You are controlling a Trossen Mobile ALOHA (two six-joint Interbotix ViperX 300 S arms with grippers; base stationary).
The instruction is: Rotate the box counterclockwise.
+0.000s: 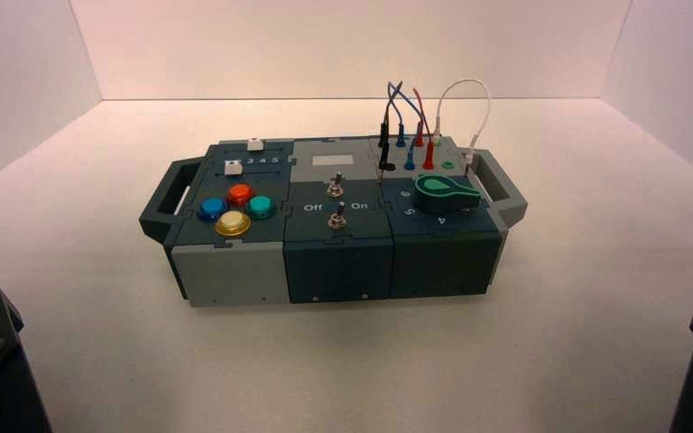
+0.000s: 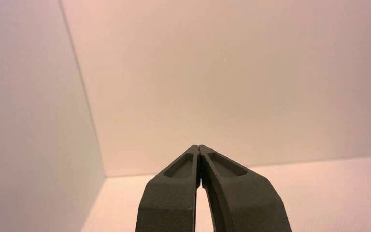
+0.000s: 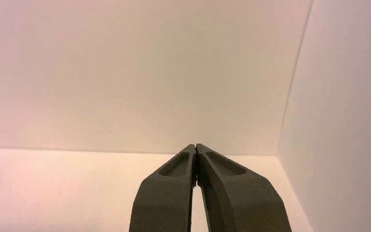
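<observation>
- Here's the box (image 1: 338, 225), out on the pale desk (image 1: 352, 361) in front of the robot, its long side facing the arms, well apart from both!
- Left gripper (image 2: 198, 147): fingertips together, nothing held, over at the left.
- Right gripper (image 3: 196, 146): the same story over at the right, tips meeting, nothing between them.
- On the box's left part, red (image 1: 240, 194), blue (image 1: 213, 209), green (image 1: 261, 207) and yellow (image 1: 233, 223) buttons cluster, with two white sliders (image 1: 255, 144) farther back.
- Two toggle switches (image 1: 337, 216) stand mid-box.
- Near right, the green knob (image 1: 444, 193); behind it, plugged wires (image 1: 403, 108) arch up.
- And handles (image 1: 171, 194), one at each end!
</observation>
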